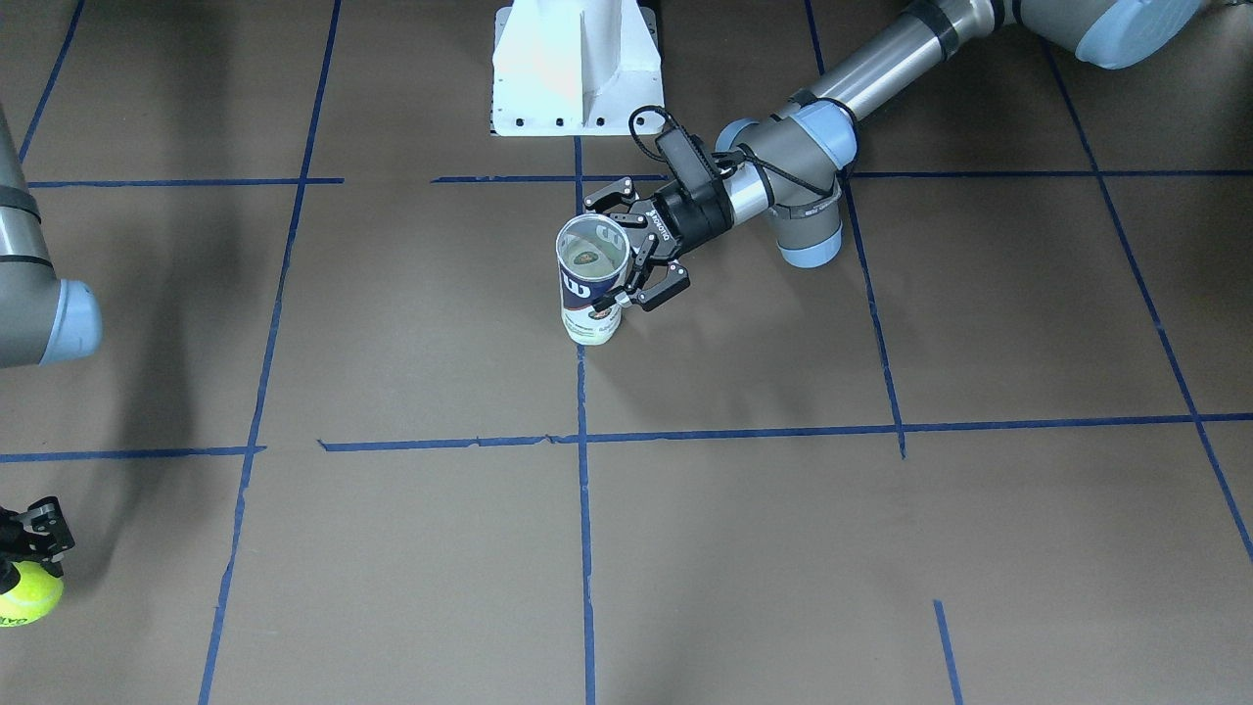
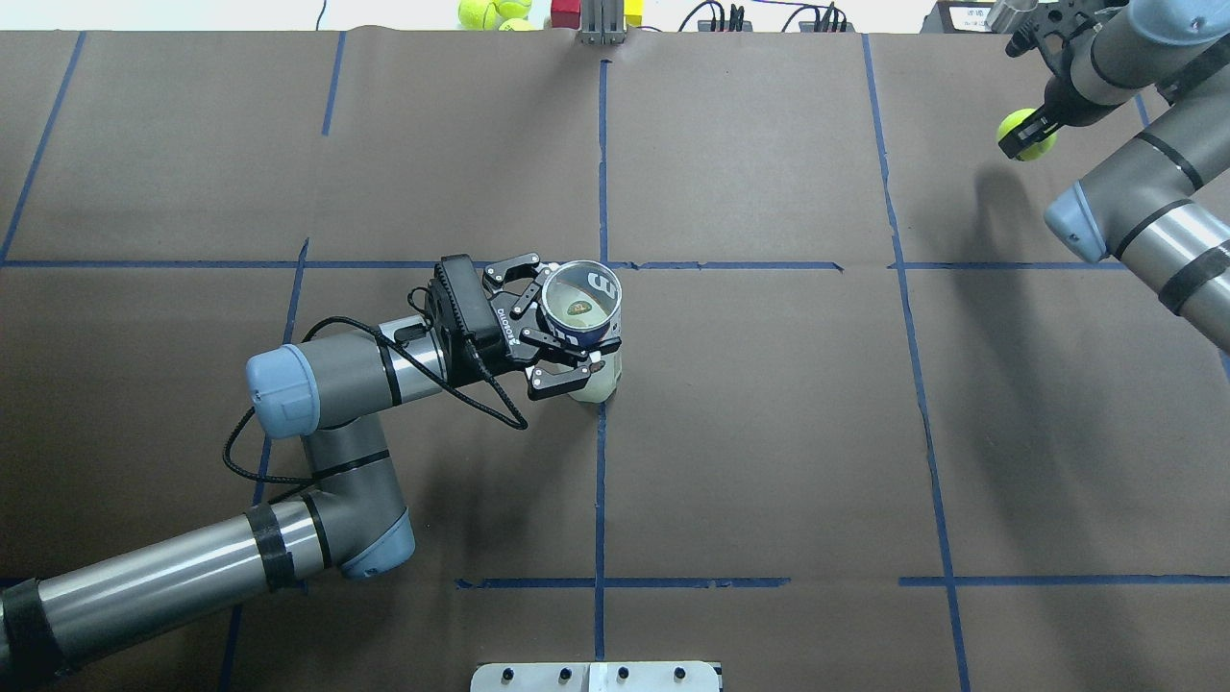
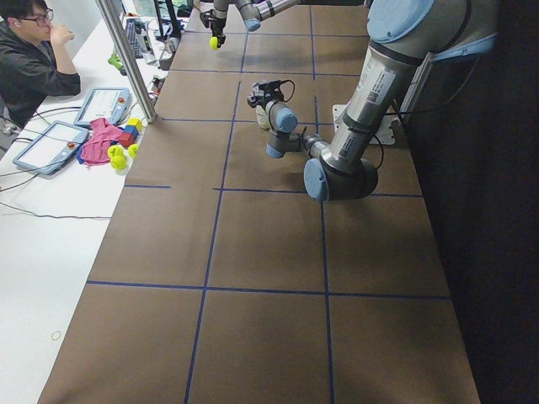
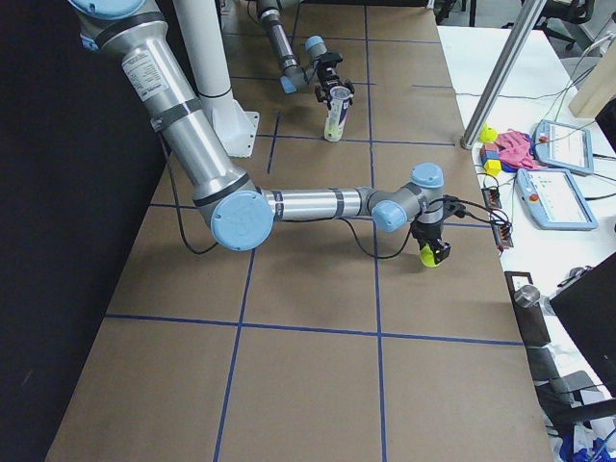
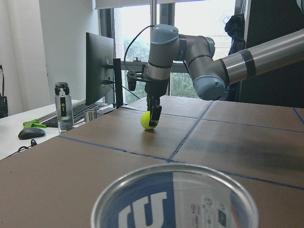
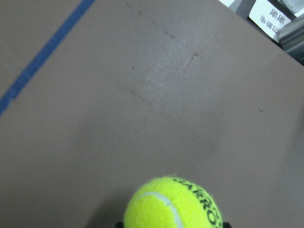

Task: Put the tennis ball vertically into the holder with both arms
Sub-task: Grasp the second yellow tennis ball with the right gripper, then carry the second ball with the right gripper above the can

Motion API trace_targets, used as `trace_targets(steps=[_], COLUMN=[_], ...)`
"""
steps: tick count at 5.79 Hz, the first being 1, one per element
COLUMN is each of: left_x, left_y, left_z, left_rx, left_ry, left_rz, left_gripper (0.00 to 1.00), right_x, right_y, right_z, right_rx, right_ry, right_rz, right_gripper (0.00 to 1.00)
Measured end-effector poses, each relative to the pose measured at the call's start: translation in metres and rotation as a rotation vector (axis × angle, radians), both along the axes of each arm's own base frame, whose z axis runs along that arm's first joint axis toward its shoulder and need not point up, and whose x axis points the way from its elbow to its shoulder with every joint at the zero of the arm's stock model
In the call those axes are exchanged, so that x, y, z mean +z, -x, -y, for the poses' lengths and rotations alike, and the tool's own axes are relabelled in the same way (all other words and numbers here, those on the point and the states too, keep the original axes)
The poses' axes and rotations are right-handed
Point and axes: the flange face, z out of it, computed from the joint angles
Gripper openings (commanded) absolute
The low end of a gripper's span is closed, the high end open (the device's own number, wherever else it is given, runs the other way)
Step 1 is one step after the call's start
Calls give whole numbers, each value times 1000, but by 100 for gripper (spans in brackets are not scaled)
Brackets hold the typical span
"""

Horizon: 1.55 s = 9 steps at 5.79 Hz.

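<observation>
The holder (image 2: pixel 581 317), a clear can with a navy and white label, stands upright and open-topped near the table's middle. My left gripper (image 2: pixel 577 315) is shut on the holder from the side, one finger on each flank. The can's rim (image 5: pixel 175 199) fills the bottom of the left wrist view. At the far right edge, my right gripper (image 2: pixel 1026 133) is shut on a yellow-green tennis ball (image 2: pixel 1026 135), pointing down and holding it close to the table. The tennis ball (image 6: pixel 173 205) also shows in the right wrist view, and small in the front view (image 1: pixel 24 595).
The white pedestal base (image 1: pixel 578 69) stands at the robot's side of the table. Beyond the far edge are spare tennis balls (image 2: pixel 495 12), coloured blocks and cables. A seated operator (image 3: pixel 34 59) with tablets is at a white side table. A monitor and a bottle (image 5: pixel 62 107) stand there too.
</observation>
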Motion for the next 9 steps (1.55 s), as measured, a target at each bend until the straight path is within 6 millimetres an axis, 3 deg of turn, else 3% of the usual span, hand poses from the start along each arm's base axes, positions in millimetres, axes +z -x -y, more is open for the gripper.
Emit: trace_targets(steps=[1, 2, 3, 5, 6, 8, 9], left_x=[0, 0, -2, -7, -9, -9, -9], left_y=[0, 0, 0, 2, 2, 0, -1], left_z=[0, 0, 0, -1, -2, -5, -7], left_rx=[0, 0, 0, 1, 3, 9, 11], left_ry=[1, 1, 1, -2, -3, -4, -4], left_rz=[0, 0, -2, -10, -13, -14, -14], left_gripper=[90, 90, 90, 90, 90, 90, 90], right_x=[-27, -70, -127, -227, -268, -333, -371], right_y=[-3, 0, 5, 21, 41, 80, 103], right_z=[-4, -14, -35, -102, -142, -214, -238], right_rx=[49, 100, 117, 125, 138, 170, 182], right_ry=[38, 98, 154, 236, 284, 386, 426], right_rz=[75, 131, 158, 188, 234, 335, 374], right_gripper=[0, 0, 0, 0, 0, 0, 0])
